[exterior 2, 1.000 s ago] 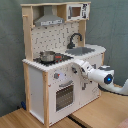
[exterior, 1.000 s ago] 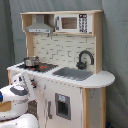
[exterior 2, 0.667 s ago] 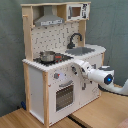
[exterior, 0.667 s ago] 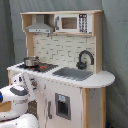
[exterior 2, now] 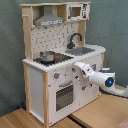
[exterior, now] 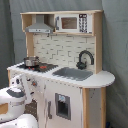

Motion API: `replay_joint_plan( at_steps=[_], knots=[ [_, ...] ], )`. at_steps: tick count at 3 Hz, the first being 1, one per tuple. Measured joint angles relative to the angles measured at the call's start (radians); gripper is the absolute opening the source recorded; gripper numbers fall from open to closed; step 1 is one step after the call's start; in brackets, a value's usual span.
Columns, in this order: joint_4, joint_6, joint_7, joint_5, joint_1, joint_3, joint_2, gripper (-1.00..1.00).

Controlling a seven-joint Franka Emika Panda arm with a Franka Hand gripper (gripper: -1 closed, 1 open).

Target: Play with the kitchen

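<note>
The kitchen (exterior: 65,95) is a tall white and light-wood toy unit, seen in both exterior views, with a hood (exterior: 39,25), a microwave shelf (exterior: 70,22), a grey sink (exterior: 74,74) and a black faucet (exterior: 85,57). A small metal pot (exterior 2: 47,56) sits on the red-ringed stovetop. In the second exterior view my white arm (exterior 2: 102,79) reaches in from the right. Its gripper (exterior 2: 76,68) is right at the kitchen's front panel (exterior 2: 60,75), just above the oven door (exterior 2: 64,96) and near the knobs. In the first exterior view the arm (exterior: 15,95) stands at the lower left, against the front.
The kitchen stands on a light wooden surface (exterior 2: 95,114) with a seam running across it. A grey-green curtain (exterior 2: 112,30) hangs behind and beside the unit. The rounded counter end (exterior: 102,79) juts out past the sink.
</note>
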Motion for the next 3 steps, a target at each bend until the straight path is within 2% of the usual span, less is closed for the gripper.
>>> replay_joint_plan(
  at_steps=[2,3],
  knots=[
    [0.047,-0.152,-0.008,0.004,0.098,-0.099,0.0,1.0],
    [0.103,-0.23,-0.034,0.004,0.11,-0.134,0.0,1.0]
  ],
)
